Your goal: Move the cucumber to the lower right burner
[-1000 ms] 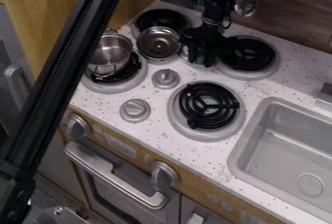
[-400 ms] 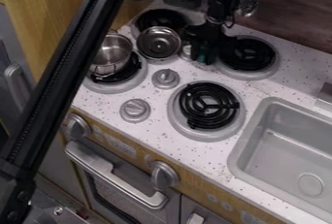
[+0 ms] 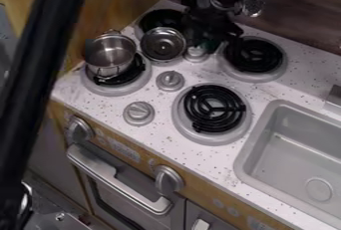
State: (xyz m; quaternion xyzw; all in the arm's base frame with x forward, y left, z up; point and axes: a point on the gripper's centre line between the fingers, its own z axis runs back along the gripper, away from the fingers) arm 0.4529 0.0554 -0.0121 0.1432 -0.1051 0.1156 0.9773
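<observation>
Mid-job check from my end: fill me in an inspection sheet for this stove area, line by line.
Surface: white speckled countertop, dark specks throughout.
Job's things: lower right burner, black coil on grey ring.
Clutter: silver metal pot on the lower left burner; shiny round metal pan or lid beside it.
Grippers: black tool over the stove's rear; grip unclear.
Cables: black one at bottom left.
Surroundings: grey sink at right.
</observation>
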